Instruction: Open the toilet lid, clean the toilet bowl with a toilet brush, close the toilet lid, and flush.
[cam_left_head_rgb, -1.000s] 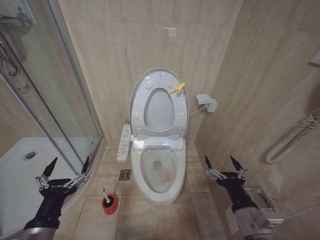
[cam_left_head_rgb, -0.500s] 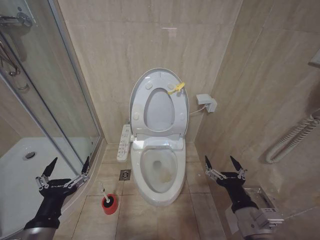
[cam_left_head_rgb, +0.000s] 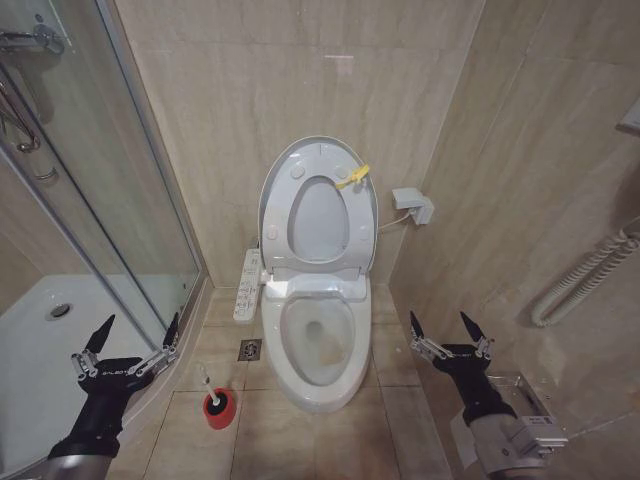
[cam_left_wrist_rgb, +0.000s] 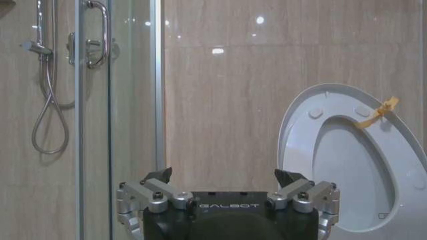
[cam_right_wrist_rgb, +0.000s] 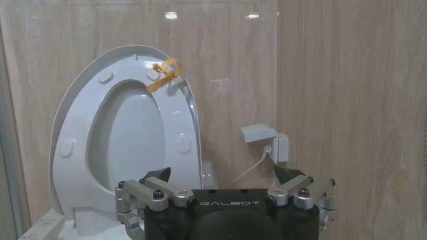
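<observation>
Toilet lid (cam_left_head_rgb: 318, 200) already stands up behind the toilet bowl (cam_left_head_rgb: 318, 345). I hold my left hand (cam_left_head_rgb: 132, 345) and right hand (cam_left_head_rgb: 447, 335) released either side — the toilet brush (cam_left_head_rgb: 213, 395), left of the bowl, is untouched.

Toilet lid (cam_left_head_rgb: 277, 178) upright, toilet bowl (cam_left_head_rgb: 318, 392) uncovered.

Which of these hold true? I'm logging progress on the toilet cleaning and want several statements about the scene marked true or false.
1. The large white glossy plastic toilet lid stands raised against the wall. True.
2. The left hand grips the thin pale-handled toilet brush. False: the brush sits in its small red cup-shaped holder on the floor, and the hand is open and empty.
3. The right hand is open, to the right of the white ceramic toilet bowl. True.
4. The yellow clip lies in the bowl. False: it sits on the raised lid's rim.
</observation>
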